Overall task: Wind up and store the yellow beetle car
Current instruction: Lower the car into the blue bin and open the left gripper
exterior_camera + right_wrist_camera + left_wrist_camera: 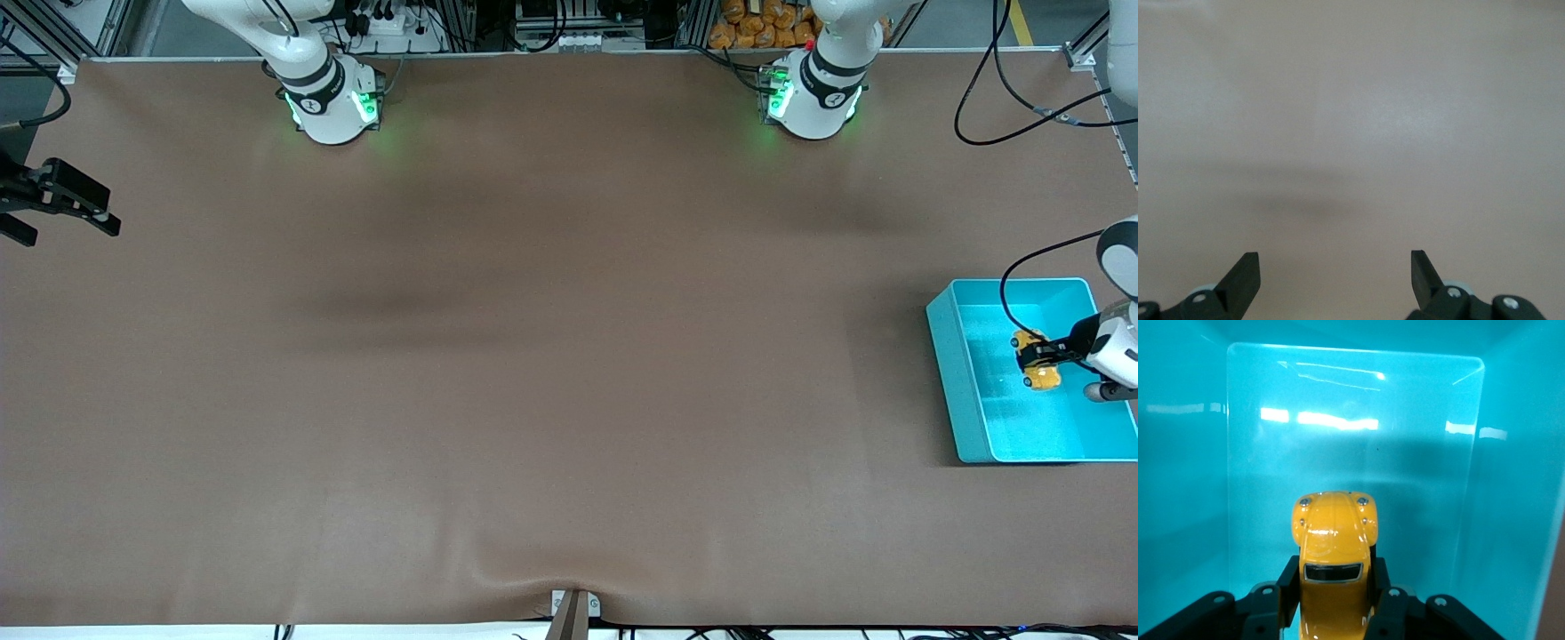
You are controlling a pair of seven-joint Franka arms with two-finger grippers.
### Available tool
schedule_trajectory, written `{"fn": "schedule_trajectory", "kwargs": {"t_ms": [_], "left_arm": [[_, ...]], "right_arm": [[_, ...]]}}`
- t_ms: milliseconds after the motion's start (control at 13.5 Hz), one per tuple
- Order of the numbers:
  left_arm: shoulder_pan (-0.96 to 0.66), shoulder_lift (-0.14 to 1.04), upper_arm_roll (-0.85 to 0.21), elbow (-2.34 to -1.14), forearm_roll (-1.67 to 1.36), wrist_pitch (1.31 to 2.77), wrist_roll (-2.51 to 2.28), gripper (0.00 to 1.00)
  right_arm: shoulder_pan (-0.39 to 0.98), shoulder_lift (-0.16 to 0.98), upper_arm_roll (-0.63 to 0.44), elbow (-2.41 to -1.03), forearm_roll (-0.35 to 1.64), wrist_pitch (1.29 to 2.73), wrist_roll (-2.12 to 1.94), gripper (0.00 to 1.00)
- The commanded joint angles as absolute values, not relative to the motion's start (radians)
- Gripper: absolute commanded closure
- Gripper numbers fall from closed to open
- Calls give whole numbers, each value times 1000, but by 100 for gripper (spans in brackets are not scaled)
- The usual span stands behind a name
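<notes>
One car, one bin, and we're at the storing step. Nearest the front camera at the left arm's end of the table sits the turquoise bin (956,373), and our left gripper (1042,357) is inside its walls, clamped on the yellow beetle car (1038,360). Our left wrist view shows both fingers (1289,585) pinching the car's (1335,553) flanks, nose pointing away from the wrist, bin floor (1351,453) still well below. We judge the side grip keeps the wheels free so it can be set down flat. Can't tell if the wheels touch the floor yet. Car looks glossy yellow-orange, rounded hood, dark windscreen, small round headlamps. Farther up, at the right arm's end, our right gripper (84,213) waits over bare table (1351,133), jaws spread wide, holding nothing.
</notes>
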State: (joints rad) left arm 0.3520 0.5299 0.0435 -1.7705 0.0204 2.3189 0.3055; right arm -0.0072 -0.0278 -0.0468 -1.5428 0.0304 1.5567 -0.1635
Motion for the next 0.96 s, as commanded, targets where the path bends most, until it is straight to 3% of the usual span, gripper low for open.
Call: {"fn": "schedule_trajectory", "kwargs": {"t_ms": [0,890], "left_arm": [[353,578,35,-1758,49,2373,314,100],[354,673,37,-1763,92,2436,301,100]], "right_arm": [[-12,-29,-43,-1546,37,1562,-135,0],[-6,-28,-41,-1543,40,1551,-89,0]]}}
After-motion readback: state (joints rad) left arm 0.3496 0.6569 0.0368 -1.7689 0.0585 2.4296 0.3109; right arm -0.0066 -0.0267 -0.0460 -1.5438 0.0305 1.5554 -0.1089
